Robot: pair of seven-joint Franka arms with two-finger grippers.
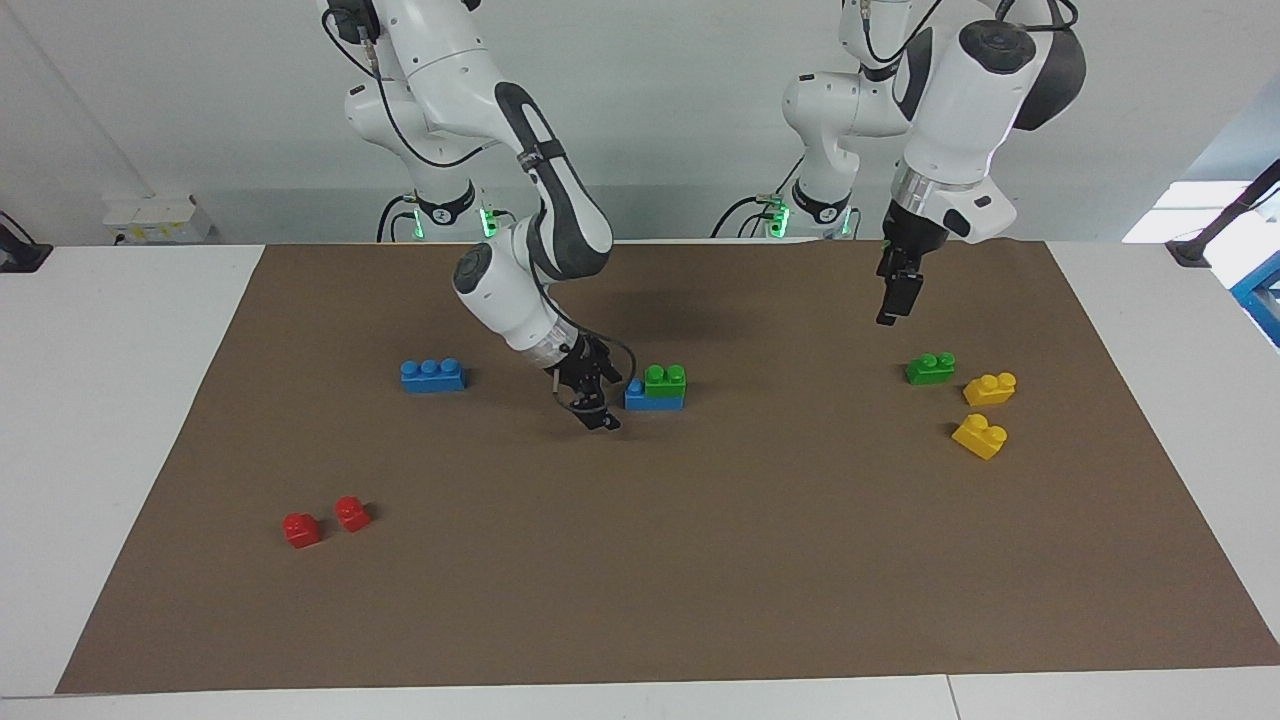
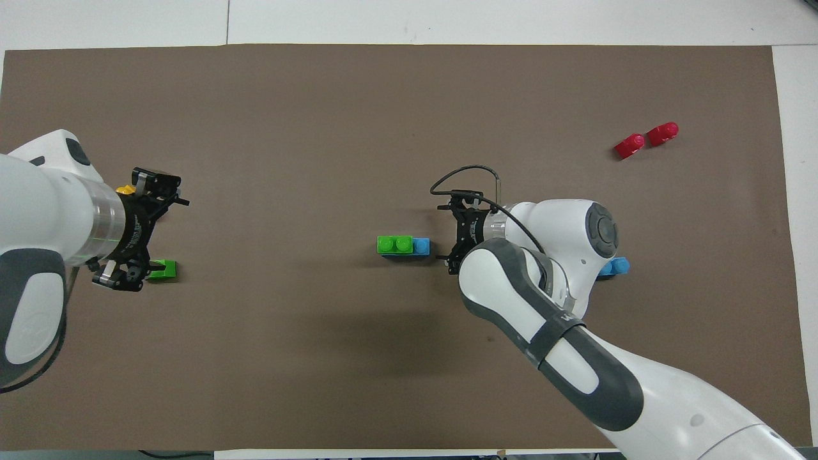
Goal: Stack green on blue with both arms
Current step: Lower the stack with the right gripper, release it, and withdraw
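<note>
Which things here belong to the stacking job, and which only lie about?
Job: green brick on blue brick; right gripper beside them; left gripper over the spare green.
Lying about: spare blue, yellow bricks, red bricks.

no readable text, labels, brands, numbers or signs on the bricks or the table top

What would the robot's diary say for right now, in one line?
stack: green brick sits on blue brick | right gripper beside stack, empty | left gripper raised over spare green brick, empty
</note>
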